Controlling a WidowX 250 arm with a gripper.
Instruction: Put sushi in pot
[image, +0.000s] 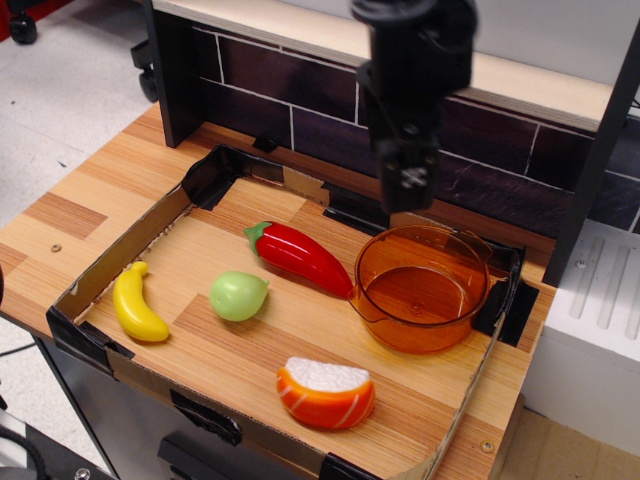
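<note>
The sushi (326, 392), orange with pale stripes and a white rice top, lies near the front edge of the cardboard tray. The translucent orange pot (421, 287) stands empty at the tray's right side, behind and right of the sushi. My black gripper (405, 192) hangs in the air above the tray's back edge, just behind and above the pot's far rim, well away from the sushi. It holds nothing that I can see. Its fingers are seen edge-on and blurred, so their spacing does not show.
A red chili pepper (301, 257) lies left of the pot, touching its rim. A green pear (238, 295) and a yellow banana (136, 303) lie farther left. The low cardboard tray wall (130, 242) rings the toys. A dark tiled backsplash (280, 85) stands behind.
</note>
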